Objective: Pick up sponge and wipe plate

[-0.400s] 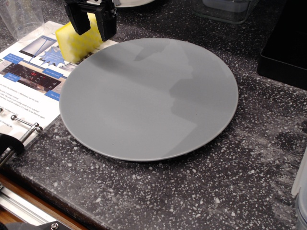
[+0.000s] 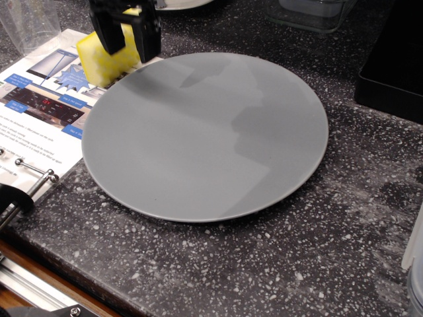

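Note:
The yellow sponge (image 2: 99, 61) stands on the printed sheet just off the far left rim of the large grey plate (image 2: 205, 135). My gripper (image 2: 129, 39) comes down from the top edge, with one black finger (image 2: 109, 33) in front of the sponge and the other at its right side. The jaws are open in front of the sponge's upper part, and yellow foam shows in the narrow gap between them. The sponge's lower end still touches the sheet. The plate lies flat on the dark speckled counter, and its face is bare.
A printed instruction sheet (image 2: 33, 112) lies left of the plate, with a metal clamp (image 2: 30, 178) at the counter's front left edge. A black box (image 2: 396, 59) stands at the right. A clear container (image 2: 310, 13) and a white dish (image 2: 182, 3) are at the back.
The gripper has shifted very slightly downward in front of the sponge, and more yellow shows between the fingers. The sponge and the plate have not moved.

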